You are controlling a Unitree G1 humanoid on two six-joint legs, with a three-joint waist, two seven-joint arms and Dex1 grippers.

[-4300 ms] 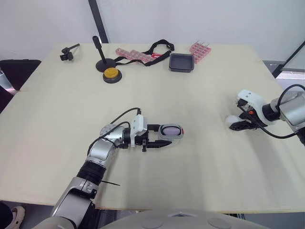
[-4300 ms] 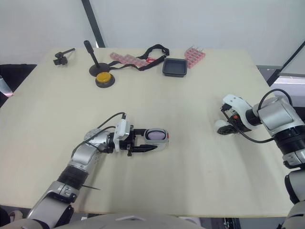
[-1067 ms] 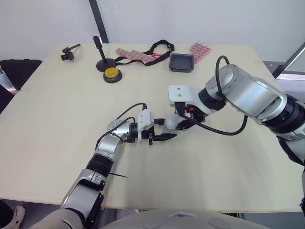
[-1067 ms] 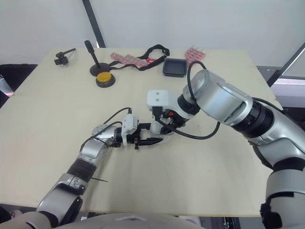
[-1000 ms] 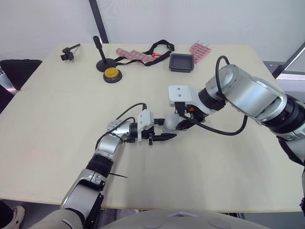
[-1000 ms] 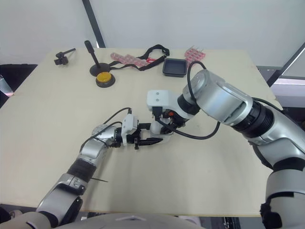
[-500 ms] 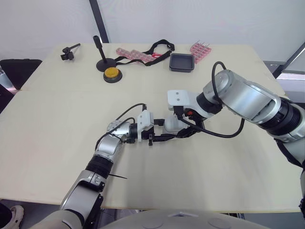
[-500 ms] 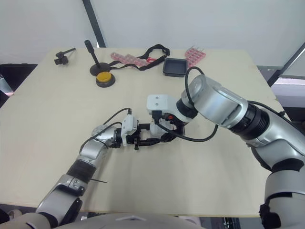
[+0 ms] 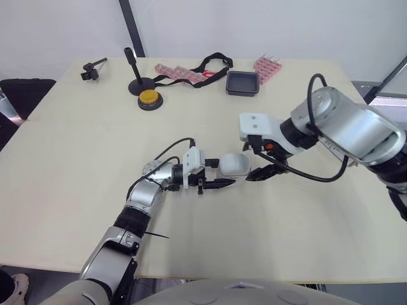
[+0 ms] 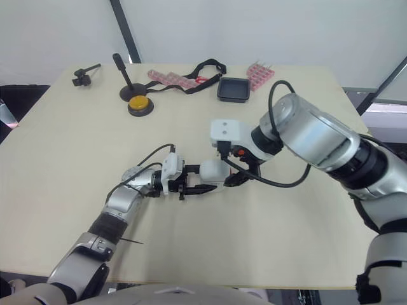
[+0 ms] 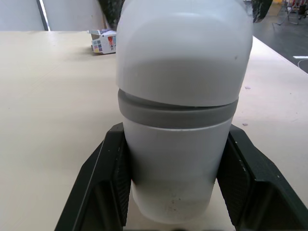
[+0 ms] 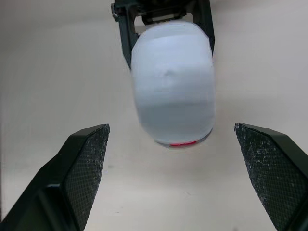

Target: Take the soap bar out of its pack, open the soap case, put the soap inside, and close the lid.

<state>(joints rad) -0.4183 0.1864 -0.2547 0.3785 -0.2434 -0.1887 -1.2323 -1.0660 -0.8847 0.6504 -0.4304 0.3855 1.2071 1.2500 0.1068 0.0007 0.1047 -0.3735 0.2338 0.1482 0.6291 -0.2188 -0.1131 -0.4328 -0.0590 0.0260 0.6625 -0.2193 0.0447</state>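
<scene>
The white soap case [image 9: 233, 165] lies on the table [image 9: 82, 165] near its middle with its lid down. A grey band [image 11: 178, 115] runs between its two halves, and a thin red line [image 12: 179, 143] shows at the seam. My left gripper [image 9: 217, 172] is shut on the case, one black finger [image 11: 109, 185] against each side. My right gripper [image 9: 262, 171] hovers just right of the case, apart from it, open with its fingers [image 12: 79, 168] spread wide and nothing between them. A small white box with coloured print [image 11: 104, 41] lies on the table beyond the case.
Along the far edge stand a yellow button [image 9: 149, 98], a black stand [image 9: 133, 73], a black tray [image 9: 242, 83], pink packs [image 9: 180, 72], a black strap [image 9: 213, 63] and a small black clamp [image 9: 92, 68].
The case lay open with a purple soap in it; its lid is now down. My right gripper came from the far right onto the case, then drew back to the right.
</scene>
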